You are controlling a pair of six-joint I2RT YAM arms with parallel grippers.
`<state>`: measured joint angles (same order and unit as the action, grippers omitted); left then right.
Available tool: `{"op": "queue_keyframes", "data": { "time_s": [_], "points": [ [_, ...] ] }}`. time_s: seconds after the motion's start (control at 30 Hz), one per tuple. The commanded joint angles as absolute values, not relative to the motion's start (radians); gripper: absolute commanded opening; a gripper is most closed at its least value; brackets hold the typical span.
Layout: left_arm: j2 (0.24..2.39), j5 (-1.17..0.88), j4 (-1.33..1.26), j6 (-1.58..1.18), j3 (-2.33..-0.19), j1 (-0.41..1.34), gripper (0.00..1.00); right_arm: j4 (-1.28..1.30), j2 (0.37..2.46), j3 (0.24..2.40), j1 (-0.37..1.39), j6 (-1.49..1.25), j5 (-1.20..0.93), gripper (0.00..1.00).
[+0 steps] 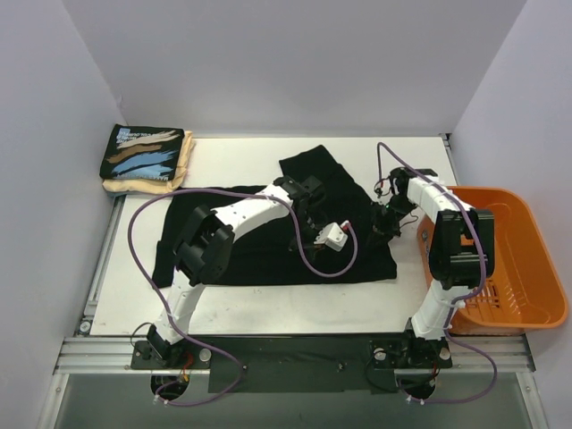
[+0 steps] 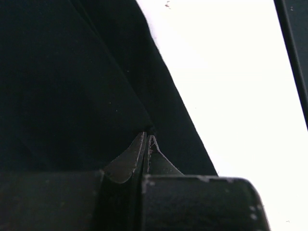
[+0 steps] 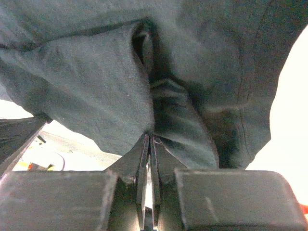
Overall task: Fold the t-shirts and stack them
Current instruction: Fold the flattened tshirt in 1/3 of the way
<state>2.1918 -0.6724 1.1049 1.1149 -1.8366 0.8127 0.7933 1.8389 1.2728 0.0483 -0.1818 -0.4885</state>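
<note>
Our left gripper [image 2: 147, 143] is the closest thing we see. Its two fingers are pressed together, and they seem to pinch a little crease of the plain black t-shirt [image 1: 250, 259]. Our right gripper [image 3: 150, 140] is squeezed tight on a bunched-up bit of the same shirt, which hangs over it. This shirt lies spread out in the middle of the table [image 1: 268, 299], not folded yet. The printed t-shirt [image 1: 143, 154] sits folded on top of the cream t-shirt [image 1: 183, 165] in the far left corner.

What could go wrong? We think the left pinch is very small, so the cloth might slip out when we lift. It may hold only the top layer, so the fold would come out messy. If one arm pulls faster than the other, the shirt could twist or slide toward the orange basket [image 1: 518, 259].
</note>
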Motion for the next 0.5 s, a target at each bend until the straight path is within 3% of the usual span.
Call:
{"op": "queue_keyframes", "data": {
  "time_s": [0.0, 0.27, 0.33, 0.4, 0.43, 0.47],
  "points": [
    [2.152, -0.742, 1.154, 1.178, -1.807, 0.81, 0.0, 0.855, 1.789, 1.223, 0.055, -0.196, -0.481, 0.0],
    [2.169, -0.71, 1.1, 1.169, -1.77, 0.811, 0.0, 0.709, 1.804, 1.109, 0.043, -0.284, -0.515, 0.0],
    [2.174, -0.695, 1.111, 1.172, -1.781, 0.815, 0.0, 0.706, 1.812, 1.115, 0.04, -0.284, -0.509, 0.07],
    [2.175, -0.704, 1.163, 1.172, -1.821, 0.822, 0.11, 0.706, 1.801, 1.121, 0.029, -0.291, -0.502, 0.11],
    [2.174, -0.728, 1.204, 1.166, -1.839, 0.827, 0.26, 0.706, 1.783, 1.12, 0.022, -0.293, -0.489, 0.16],
    [2.171, -0.747, 1.221, 1.161, -1.868, 0.827, 0.34, 0.707, 1.77, 1.121, 0.014, -0.302, -0.483, 0.2]
  ]
}}
